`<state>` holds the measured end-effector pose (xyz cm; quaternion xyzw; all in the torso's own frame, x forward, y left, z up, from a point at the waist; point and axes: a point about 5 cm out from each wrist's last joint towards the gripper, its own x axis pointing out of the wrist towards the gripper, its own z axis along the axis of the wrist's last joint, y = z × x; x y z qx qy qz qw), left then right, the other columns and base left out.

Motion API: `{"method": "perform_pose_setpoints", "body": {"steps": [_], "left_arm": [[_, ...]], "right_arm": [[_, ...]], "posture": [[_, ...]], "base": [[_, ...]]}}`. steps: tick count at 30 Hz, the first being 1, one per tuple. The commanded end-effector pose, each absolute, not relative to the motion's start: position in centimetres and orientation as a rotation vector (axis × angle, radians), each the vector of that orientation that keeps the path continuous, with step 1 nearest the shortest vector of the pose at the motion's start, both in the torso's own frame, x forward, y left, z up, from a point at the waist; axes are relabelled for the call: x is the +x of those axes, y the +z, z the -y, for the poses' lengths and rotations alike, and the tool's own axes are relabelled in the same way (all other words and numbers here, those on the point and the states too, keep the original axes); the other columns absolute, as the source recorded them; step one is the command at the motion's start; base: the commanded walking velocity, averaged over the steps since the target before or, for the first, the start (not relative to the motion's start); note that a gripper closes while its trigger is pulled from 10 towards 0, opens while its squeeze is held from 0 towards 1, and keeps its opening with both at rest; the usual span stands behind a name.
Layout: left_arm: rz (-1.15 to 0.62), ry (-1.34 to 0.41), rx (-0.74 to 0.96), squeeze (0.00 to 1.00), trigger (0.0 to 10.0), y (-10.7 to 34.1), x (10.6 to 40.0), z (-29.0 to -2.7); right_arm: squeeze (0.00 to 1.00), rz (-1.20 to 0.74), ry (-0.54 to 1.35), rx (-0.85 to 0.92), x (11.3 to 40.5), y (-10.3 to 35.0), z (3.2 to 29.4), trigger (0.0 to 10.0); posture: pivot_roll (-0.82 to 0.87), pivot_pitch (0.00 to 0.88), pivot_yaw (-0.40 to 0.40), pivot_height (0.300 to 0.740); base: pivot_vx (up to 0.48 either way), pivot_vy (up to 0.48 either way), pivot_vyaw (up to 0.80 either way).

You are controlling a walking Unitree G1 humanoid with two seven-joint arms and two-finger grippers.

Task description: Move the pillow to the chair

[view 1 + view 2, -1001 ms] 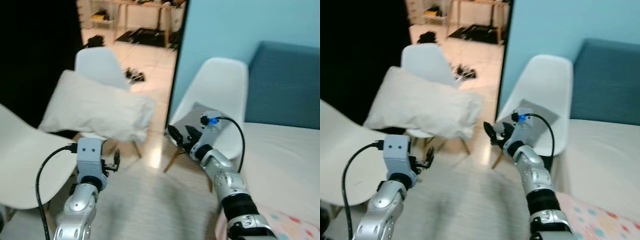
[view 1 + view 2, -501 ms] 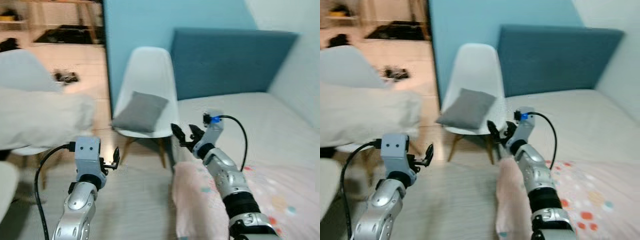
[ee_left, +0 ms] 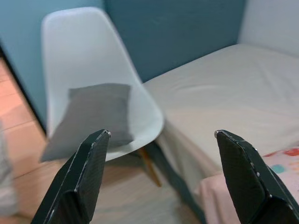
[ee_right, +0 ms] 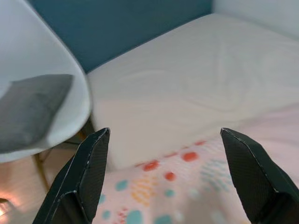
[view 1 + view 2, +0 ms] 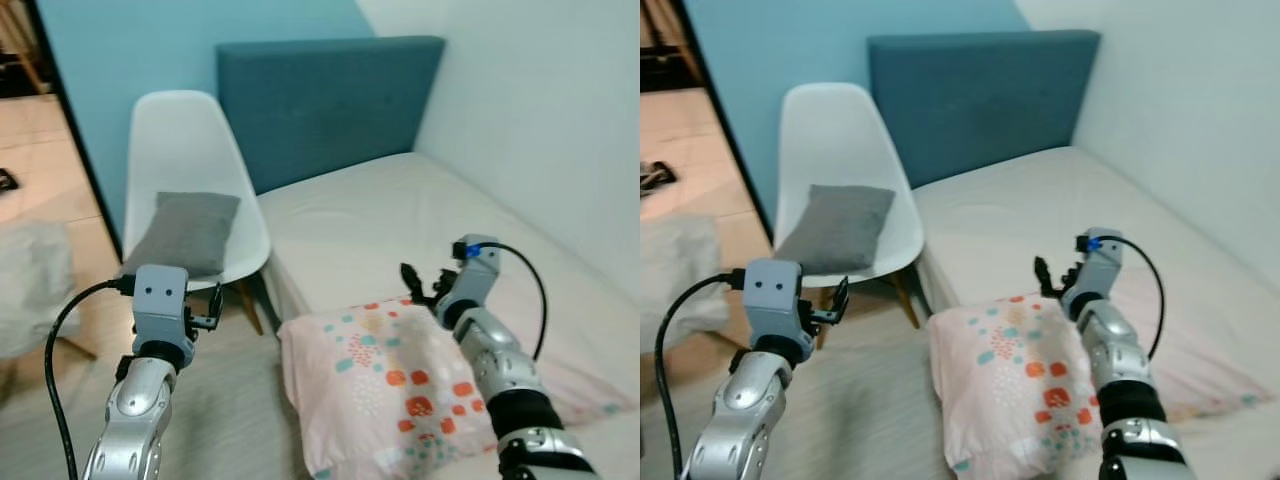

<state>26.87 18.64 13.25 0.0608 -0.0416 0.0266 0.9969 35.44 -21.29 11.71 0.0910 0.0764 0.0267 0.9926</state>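
A soft pale-pink pillow printed with red, orange and teal dots (image 5: 400, 385) lies at the near corner of the bed with the cream sheet (image 5: 400, 215), its left edge overhanging the mattress toward the wood-look floor (image 5: 225, 400). It looks plump and lightly rumpled, with its dots scattered unevenly over the cover. Behind the bed stands a dark teal padded headboard (image 5: 320, 100) against a light blue wall (image 5: 110, 45).

The white moulded plastic chair with wooden legs (image 5: 185, 130) stands just beside the bed's left side, and a flat grey square cushion (image 5: 185, 230) rests on its seat. The pillow is apart from the chair.

The right gripper (image 5: 420, 285) hangs just above the pillow's far edge, its black fingers (image 4: 86, 175) spread wide with nothing between them. The left gripper (image 5: 208, 308) is raised over the floor in front of the chair, its fingers (image 3: 81, 179) likewise parted wide and bare.

At the far left a blurred pale shape (image 5: 25, 295), perhaps another cushion, rests on the seat of another white chair.
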Motion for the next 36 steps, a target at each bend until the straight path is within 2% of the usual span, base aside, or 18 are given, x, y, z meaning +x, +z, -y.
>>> {"method": "perform_pose_setpoints", "body": {"steps": [1,24,29,36], "left_arm": [[0.055,0.065,0.146,0.0,10.0,12.5,26.8,-19.0],[0.061,0.085,0.145,0.0,10.0,12.3,26.7,-19.2],[0.065,0.099,0.171,0.0,10.0,12.3,26.7,-19.5],[0.062,0.109,0.177,0.0,10.0,12.3,26.6,-19.5]], "right_arm": [[0.0,-0.17,0.031,0.183,35.6,11.5,21.5,10.0],[0.0,-0.217,0.088,0.196,35.7,11.0,20.4,10.0],[0.0,-0.176,0.147,0.267,35.9,11.8,19.5,10.0],[0.0,-0.245,0.106,0.317,36.3,11.3,19.7,10.0]], "posture": [[0.0,0.0,-0.081,0.74],[-0.01,0.0,-0.086,0.74],[-0.01,0.0,-0.086,0.74],[-0.01,0.0,-0.085,0.715]], "base": [[0.0,0.0,-0.79],[0.0,0.0,-0.78],[0.0,0.0,0.0],[0.0,0.0,0.0]]}}
